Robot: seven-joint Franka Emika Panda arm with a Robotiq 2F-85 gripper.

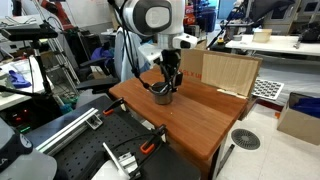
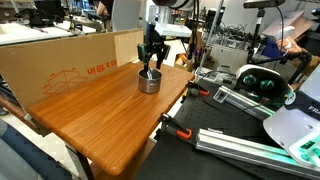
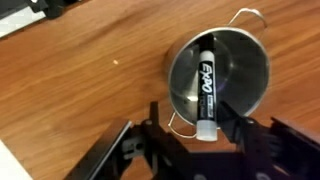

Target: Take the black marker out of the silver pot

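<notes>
Gripper, fingers spread, over silver pot near worktop corner beside cardboard box; straddles black marker lying inside, one finger either side, neither touching it.

The marker lies in the pot, which sits on the table, with the gripper directly above it.

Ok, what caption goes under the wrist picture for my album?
Open end effector over the silver pot with the black Expo marker inside, on a wooden table.
</notes>
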